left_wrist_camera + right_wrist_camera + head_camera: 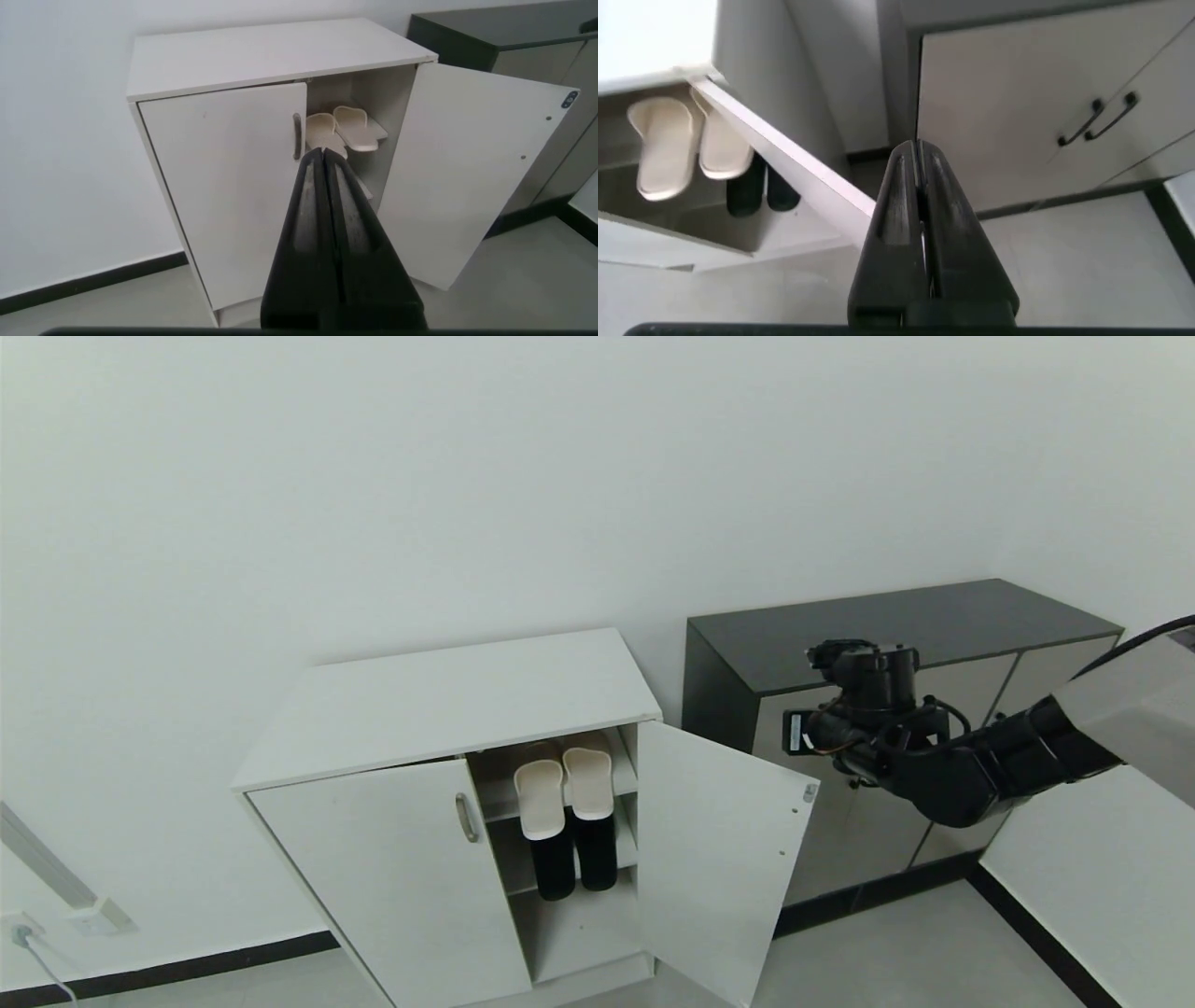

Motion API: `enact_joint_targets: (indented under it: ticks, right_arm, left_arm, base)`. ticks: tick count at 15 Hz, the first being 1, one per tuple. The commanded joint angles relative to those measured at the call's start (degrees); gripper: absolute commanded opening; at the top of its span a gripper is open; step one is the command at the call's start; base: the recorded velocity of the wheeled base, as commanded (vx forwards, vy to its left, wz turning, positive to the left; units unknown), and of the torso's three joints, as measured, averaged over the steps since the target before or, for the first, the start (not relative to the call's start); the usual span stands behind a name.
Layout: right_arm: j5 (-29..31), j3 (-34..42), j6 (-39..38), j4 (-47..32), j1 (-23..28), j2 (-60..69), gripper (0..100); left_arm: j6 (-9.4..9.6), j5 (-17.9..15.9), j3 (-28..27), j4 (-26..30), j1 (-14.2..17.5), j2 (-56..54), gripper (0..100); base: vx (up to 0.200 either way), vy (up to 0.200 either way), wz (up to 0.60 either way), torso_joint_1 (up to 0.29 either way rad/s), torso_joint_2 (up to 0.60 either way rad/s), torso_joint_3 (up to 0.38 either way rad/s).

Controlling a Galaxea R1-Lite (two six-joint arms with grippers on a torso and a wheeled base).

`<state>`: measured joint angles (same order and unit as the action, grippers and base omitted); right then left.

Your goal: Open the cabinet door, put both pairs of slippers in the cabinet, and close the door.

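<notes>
Against the white wall stands a white cabinet (448, 705) with its left door (392, 877) shut and its right door (719, 840) swung wide open. Both pairs of slippers are inside, behind the open half: the cream pair (563, 789) lies side by side on the upper shelf with its ends jutting past the shelf's front edge, and the black pair (574, 863) sits directly below it on the next shelf. A small metal handle (466, 817) is on the shut door's inner edge. Beside the white cabinet, to the right, is a lower dark cabinet (896, 625) with pale doors. The right arm (962, 765) hangs in front of that dark cabinet, past the open door's outer edge and not touching it. The right gripper (920, 149) has its two fingers pressed together, holding nothing, with the open door's edge just beyond its tip. The left gripper (323, 154) is also closed and empty, and points at the cabinet's front near the shut door's handle. A wall socket (19, 929) with a cable is low on the wall to the left.
</notes>
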<state>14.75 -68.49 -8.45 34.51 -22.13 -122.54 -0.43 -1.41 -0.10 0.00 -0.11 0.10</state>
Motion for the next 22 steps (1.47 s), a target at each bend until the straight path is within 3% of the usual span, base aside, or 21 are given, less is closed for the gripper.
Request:
enact_joint_targets:
  ticks: [1,15,21,22]
  right_arm:
    - [-0.51,-0.95,0.01,0.12,0.68,-3.41,0]
    - [-1.04,-1.03,-1.57,0.21,0.50,-7.63,0]
    - [-1.04,2.39,-1.57,1.88,-3.10,-7.01,0]
    - [-1.04,4.15,-1.66,2.23,-5.65,-5.60,0]
  left_arm:
    - [0.08,0.01,0.10,0.00,0.02,-0.01,0]
    - [0.08,0.01,0.01,0.00,0.02,0.08,0]
    - [0.08,0.01,0.01,0.00,0.02,-0.01,0]
    - [0.08,0.01,0.01,0.00,0.02,0.08,0]
  base:
    - [0.000,0.000,0.00,0.000,0.00,0.000]
    - [0.000,0.000,0.00,0.000,0.00,0.000]
    - [0.000,0.000,0.00,0.000,0.00,0.000]
    - [0.000,0.000,0.00,0.000,0.00,0.000]
